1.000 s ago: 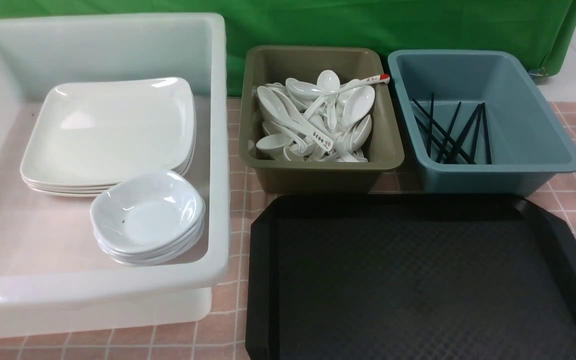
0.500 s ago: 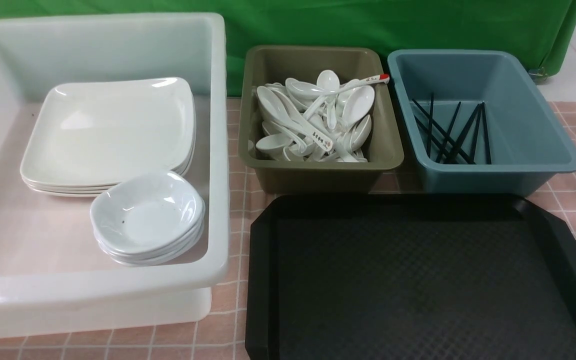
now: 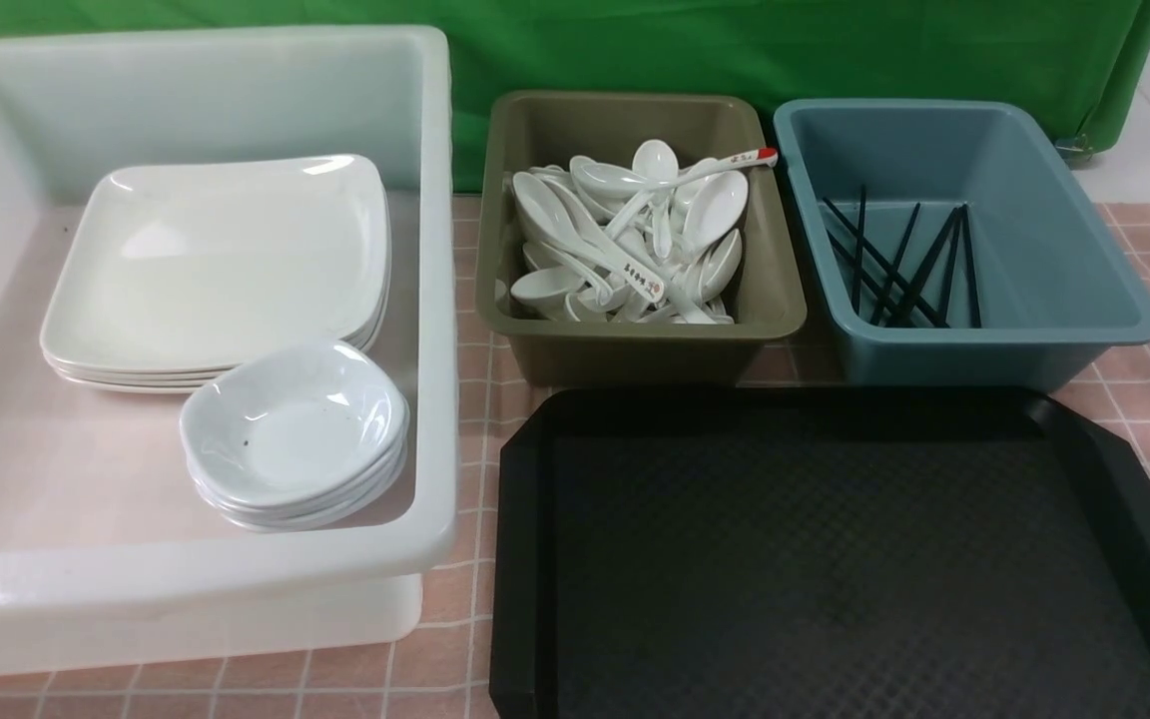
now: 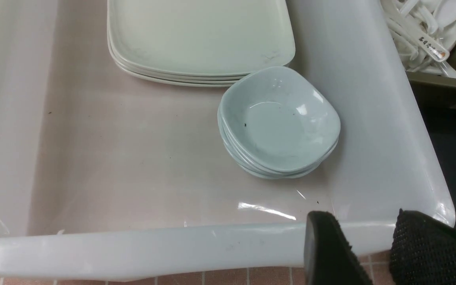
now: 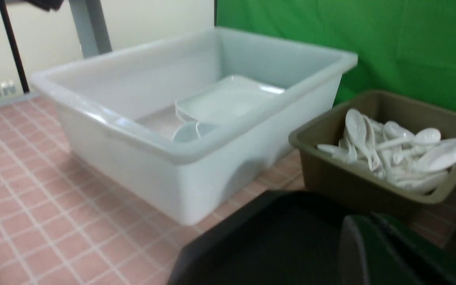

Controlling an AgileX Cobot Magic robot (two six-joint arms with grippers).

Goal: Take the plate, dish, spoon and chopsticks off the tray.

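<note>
The black tray (image 3: pixel 835 559) lies bare at the front right. The plate (image 3: pixel 226 260) tops a stack inside the white tub, and the dish (image 3: pixel 295 424) tops a smaller stack in front of it. The spoon (image 3: pixel 625 268) with black characters rests on a heap of spoons. Black chopsticks (image 3: pixel 899 265) lie in the blue tub. Neither gripper shows in the front view. My left gripper (image 4: pixel 360 221) hangs open and empty outside the white tub's near rim (image 4: pixel 133 249), well away from the dish (image 4: pixel 279 122). My right gripper (image 5: pixel 364 223) is shut above the tray (image 5: pixel 271 237).
The white tub (image 3: pixel 440 300) fills the left side. An olive tub (image 3: pixel 635 350) of spoons and a blue tub (image 3: pixel 1074 260) stand behind the tray. A red-tipped spoon (image 3: pixel 735 162) lies across the heap. Pink checked cloth covers the table; a green curtain hangs behind.
</note>
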